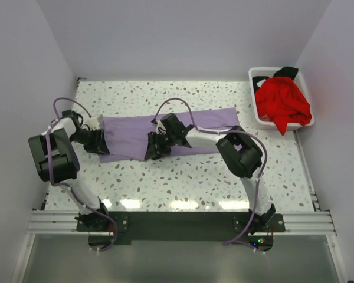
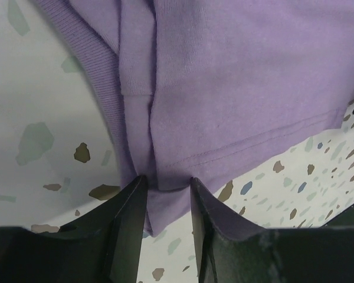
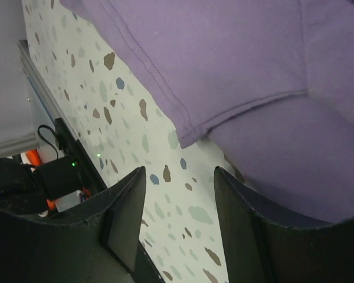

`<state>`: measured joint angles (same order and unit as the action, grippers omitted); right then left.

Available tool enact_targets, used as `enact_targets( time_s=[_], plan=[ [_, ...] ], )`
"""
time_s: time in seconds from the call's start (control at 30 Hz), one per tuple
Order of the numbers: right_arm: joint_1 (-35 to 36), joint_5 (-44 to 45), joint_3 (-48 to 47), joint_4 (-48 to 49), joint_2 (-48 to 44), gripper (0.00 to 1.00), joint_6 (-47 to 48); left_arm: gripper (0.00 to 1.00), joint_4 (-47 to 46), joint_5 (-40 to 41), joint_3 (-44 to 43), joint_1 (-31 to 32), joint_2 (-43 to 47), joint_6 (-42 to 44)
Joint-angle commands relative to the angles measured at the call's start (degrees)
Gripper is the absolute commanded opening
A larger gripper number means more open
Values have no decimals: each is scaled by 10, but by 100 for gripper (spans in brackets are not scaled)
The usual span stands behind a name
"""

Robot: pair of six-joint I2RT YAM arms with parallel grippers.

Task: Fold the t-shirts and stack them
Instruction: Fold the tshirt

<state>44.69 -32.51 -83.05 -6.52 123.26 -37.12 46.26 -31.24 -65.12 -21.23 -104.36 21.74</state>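
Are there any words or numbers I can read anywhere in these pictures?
None: no words, numbers, labels or brand marks can be read on the purple t-shirt, the red t-shirt, the white basket or the speckled table.

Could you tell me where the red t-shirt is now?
In the top view, the red t-shirt lies heaped in the white basket at the far right corner of the table.
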Motion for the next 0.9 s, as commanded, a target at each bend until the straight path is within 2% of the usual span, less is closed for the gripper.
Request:
enact_targets(
  time_s=[0.0,0.13,0.3,0.5,0.73,0.87],
  plan=[
    [10,10,-23,57,19,53,-43,39,-20,-8,-17,1,-8,-13],
    [11,8,-28,62,37,49,-64,33,-18,-11,-18,2,-3,-10],
    [16,6,-25,78,48,47,-82,32,-13,-14,-19,4,7,-9],
    [16,3,-38,75,66,39,-96,34,1,-14,-24,3,26,-5],
    [16,-2,-28,81,70,12,-104,34,31,-16,-50,4,54,-2],
    [15,-3,-28,78,69,3,-104,35,46,-25,-56,5,57,-6]
  ],
)
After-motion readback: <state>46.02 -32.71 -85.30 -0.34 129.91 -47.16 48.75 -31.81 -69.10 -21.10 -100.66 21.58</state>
